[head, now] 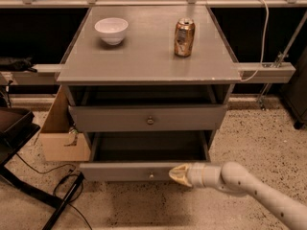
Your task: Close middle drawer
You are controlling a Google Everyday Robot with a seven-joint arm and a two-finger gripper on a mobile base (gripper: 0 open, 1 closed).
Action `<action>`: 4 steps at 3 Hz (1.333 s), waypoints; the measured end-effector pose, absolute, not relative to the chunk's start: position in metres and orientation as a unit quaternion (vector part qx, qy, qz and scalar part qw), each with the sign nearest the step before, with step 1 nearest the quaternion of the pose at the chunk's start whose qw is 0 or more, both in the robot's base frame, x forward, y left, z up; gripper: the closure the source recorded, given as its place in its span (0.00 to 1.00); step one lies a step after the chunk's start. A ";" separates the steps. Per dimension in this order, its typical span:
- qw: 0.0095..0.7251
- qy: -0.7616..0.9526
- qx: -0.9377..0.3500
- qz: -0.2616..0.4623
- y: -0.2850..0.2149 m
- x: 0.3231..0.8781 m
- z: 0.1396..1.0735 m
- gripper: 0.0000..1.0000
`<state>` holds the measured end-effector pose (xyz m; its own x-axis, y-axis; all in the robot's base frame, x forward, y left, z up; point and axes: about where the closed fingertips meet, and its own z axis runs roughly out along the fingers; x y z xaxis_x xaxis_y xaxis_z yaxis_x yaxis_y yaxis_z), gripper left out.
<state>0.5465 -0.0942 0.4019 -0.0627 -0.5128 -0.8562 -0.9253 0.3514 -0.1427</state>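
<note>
Claw (pixel 175 174) pinched together, empty, at middle drawer (pixel 120 172) front below counter (pixel 144 56) front edge; push squarely, near knob (pixel 151 175).

My pincer (pixel 180 174) hangs low, below the front edge of the grey worktop (pixel 144 66). Beneath it and off to its right spreads a speckled floor (pixel 254 138). Well to its left a cardboard box (pixel 60 135) stands on that floor, with black cables (pixel 57 183) nearby. High above it a pale rail (pixel 268 72) crosses a dark backdrop, perhaps a wall, and a white cord (pixel 263 28) hangs at upper right.
</note>
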 end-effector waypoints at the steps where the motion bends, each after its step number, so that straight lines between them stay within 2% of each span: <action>1: 0.450 0.690 -0.519 0.229 -0.094 0.555 0.407 1.00; 2: 0.463 0.691 -0.511 0.216 -0.103 0.579 0.419 0.97; 4: 0.463 0.691 -0.511 0.216 -0.103 0.579 0.419 0.50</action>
